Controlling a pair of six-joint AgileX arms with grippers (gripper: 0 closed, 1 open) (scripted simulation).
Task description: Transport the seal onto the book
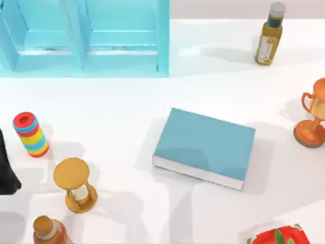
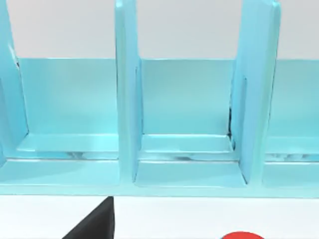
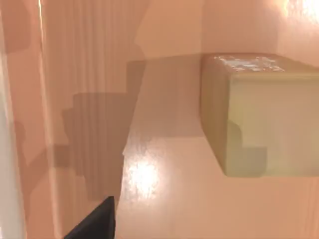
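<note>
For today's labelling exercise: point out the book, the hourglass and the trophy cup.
book [image 1: 205, 140], top view, middle of its teal cover.
hourglass [image 1: 71, 172], top view, its round upper cap.
trophy cup [image 1: 310, 133], top view, its orange base.

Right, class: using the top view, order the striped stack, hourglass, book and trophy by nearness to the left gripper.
Left gripper, left edge:
1. Striped stack, far left.
2. Hourglass, lower left.
3. Book, centre.
4. Trophy, right edge.

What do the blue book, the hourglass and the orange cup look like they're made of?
The book looks like a matte teal hardcover over white paper page edges. The hourglass seems golden wood or plastic, with smooth round end plates. The trophy cup looks like glossy orange metal or plastic, judging by its pale highlight.
</note>
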